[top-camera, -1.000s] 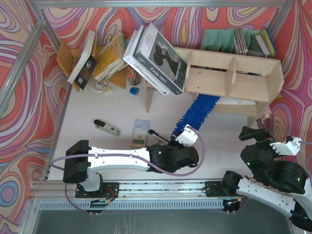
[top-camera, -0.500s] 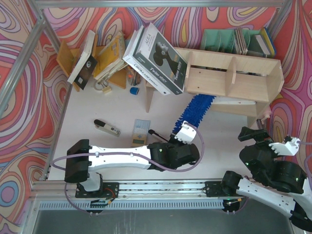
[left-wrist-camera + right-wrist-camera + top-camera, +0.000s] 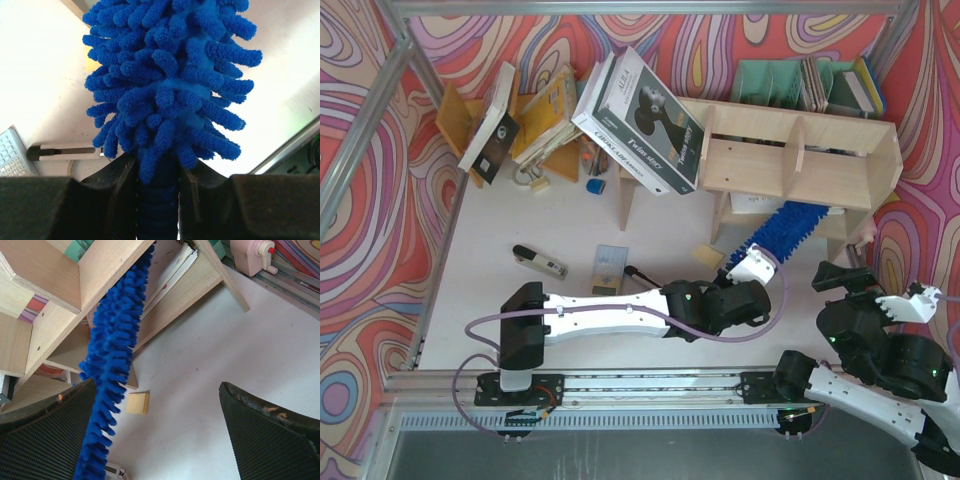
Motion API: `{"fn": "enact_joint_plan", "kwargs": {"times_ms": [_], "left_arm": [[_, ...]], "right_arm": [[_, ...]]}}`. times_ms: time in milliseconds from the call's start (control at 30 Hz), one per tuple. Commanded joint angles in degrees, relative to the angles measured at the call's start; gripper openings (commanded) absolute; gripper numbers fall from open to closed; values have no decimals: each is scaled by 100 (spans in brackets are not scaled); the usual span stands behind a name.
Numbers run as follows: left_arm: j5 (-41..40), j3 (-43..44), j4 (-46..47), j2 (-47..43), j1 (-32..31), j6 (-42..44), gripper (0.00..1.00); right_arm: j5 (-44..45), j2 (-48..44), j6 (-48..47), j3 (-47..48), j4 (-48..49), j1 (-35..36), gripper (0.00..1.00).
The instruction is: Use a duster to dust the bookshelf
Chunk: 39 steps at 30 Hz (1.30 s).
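Observation:
The pale plywood bookshelf (image 3: 790, 160) stands at the back right, with upright dividers; it also shows in the right wrist view (image 3: 100, 270). The blue fluffy duster (image 3: 782, 228) slants up to the right, its head under the shelf's lower board. My left gripper (image 3: 745, 268) is shut on the duster's ribbed blue handle (image 3: 157, 210), with the head (image 3: 170, 75) filling the left wrist view. In the right wrist view the duster (image 3: 117, 355) reaches into a lower compartment. My right gripper (image 3: 840, 277) is open and empty at the right, near the shelf's foot.
A big book (image 3: 645, 125) leans on the shelf's left end. An orange-brown rack with leaning books (image 3: 520, 120) stands at the back left. A green file holder (image 3: 790, 82) is behind the shelf. A small wooden block (image 3: 708, 256), a stapler (image 3: 538, 262) and a calculator (image 3: 608, 272) lie on the table.
My left arm has swung right with the duster. The duster head has moved from the shelf's left opening to under its right part. The small block is now uncovered.

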Motion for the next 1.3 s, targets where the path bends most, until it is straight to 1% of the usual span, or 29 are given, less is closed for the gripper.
{"fn": "enact_joint_plan", "kwargs": {"times_ms": [0,67,200,333,433,600,800,967,1067,1200,1267], "left_arm": [[243,175,133,-1,-103,305,0],[159,23,122,-121,-98,264,0],[-184,-607,300,-606,-27,120,0],[-619,-1080,204,-1102,145,-178,0],[-930,-1331,76,-1383,231,-425,0],[-1120,-1573,109,-1575,238,-702,0],[-1022,-1139,-212,-1148,238,-792,0],[-967,-1187,-300,-1074,241,-1207,0],[-669,-1043,-457,-833,251,-1299,0],[-38,-1019,-388,-595,256,-1229,0],[30,-1034,-345,-584,243,-1228,0]], "right_arm": [[138,-156,10,-60,31,21,99],[130,-152,-3,-58,45,22,99],[130,-104,1,-53,45,24,99],[136,-63,-6,-65,45,21,99],[138,-46,-3,-72,60,22,99],[130,-54,0,-65,56,24,99],[130,-54,1,-70,56,24,99],[123,-102,-22,-84,74,24,99],[129,-108,-47,-90,98,26,99],[110,-118,-43,-87,92,26,99],[106,-137,-49,-91,109,23,99]]}}
